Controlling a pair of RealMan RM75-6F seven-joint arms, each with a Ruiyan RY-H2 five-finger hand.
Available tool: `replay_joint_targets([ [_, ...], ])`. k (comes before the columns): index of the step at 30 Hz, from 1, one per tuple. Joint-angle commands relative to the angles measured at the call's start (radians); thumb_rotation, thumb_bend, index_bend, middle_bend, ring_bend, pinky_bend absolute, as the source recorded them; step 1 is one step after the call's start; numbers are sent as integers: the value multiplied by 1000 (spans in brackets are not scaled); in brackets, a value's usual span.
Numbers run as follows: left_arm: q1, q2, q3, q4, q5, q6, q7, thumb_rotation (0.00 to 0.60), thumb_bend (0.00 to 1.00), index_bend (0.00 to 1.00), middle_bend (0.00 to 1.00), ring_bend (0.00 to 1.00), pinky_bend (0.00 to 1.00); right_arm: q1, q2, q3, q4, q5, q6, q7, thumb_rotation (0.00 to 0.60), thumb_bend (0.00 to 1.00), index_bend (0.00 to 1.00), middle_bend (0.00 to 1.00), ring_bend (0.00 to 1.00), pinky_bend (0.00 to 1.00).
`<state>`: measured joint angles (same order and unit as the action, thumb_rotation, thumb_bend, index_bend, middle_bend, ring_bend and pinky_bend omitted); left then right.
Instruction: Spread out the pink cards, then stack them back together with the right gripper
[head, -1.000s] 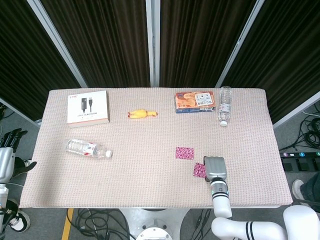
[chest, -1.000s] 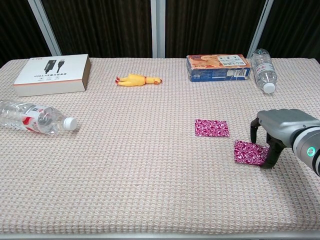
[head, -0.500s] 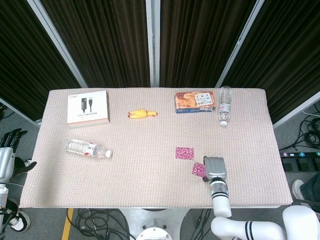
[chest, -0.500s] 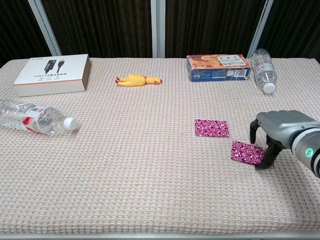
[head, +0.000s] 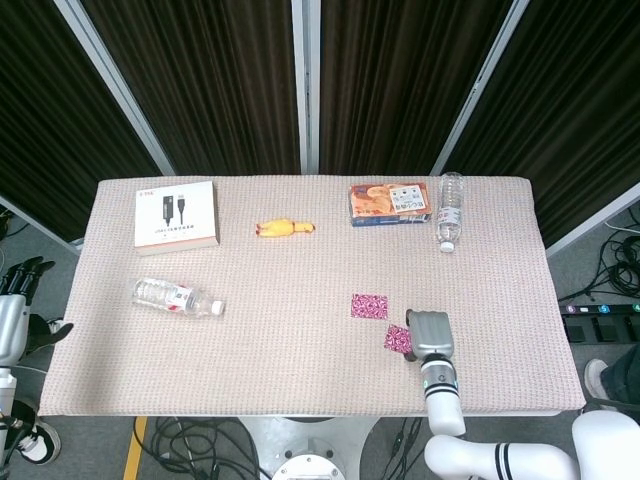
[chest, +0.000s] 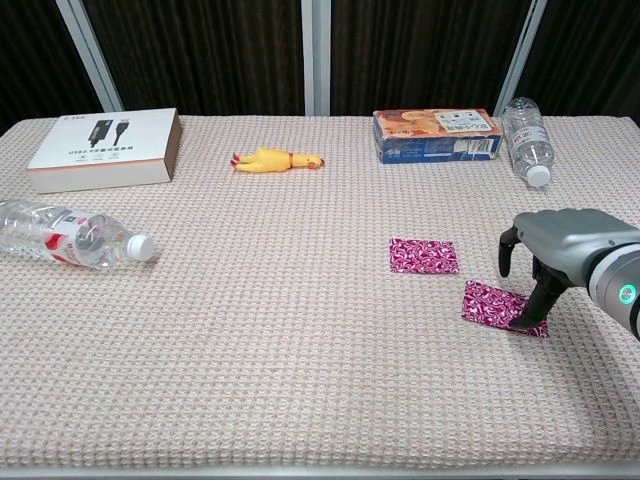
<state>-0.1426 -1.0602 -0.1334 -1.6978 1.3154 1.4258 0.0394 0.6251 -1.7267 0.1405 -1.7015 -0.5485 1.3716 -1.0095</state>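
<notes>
Right hand (chest: 545, 262) fingertips pressing tilted pink card (chest: 500, 306); second card (chest: 424, 256) flat nearby.

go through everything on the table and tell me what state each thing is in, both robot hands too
Right hand: fingers down on the near pink card.
Near pink card: flat, skewed, under the right hand's fingers.
Far pink card: flat, apart from the other, untouched.
Left hand: off the table's left edge, holding nothing.
Left bottle: lying down, capped.
Right bottle: lying down, capped.
White box: closed, flat.
Snack box: closed.
Rubber chicken: lying flat.
</notes>
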Motion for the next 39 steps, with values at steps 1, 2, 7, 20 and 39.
replay_joint_targets([
  [1,0,0,0,-1,1,0,0,600,59,226,226,158,381,11,32,19,-46,-3,15,-18,533,0,392,1000,1000,974],
  [2,0,0,0,-1,1,0,1,600,58,226,226,158,381,16,39,25,-55,-1,15,-24,531,0,391,1000,1000,974],
  [7,-1,-2,0,1,-2,-2,5,600,58,226,226,157,381,64,57,61,-34,14,-20,-61,526,0,372,1000,1000,973],
  [20,2,3,-6,8,-15,-2,-9,600,58,226,226,157,381,198,-60,130,221,138,-179,-81,530,0,333,1000,1000,973],
  [39,2,9,-3,5,-5,-3,-14,600,58,226,226,158,381,296,-172,150,397,176,-257,-75,528,0,344,1000,1000,974],
])
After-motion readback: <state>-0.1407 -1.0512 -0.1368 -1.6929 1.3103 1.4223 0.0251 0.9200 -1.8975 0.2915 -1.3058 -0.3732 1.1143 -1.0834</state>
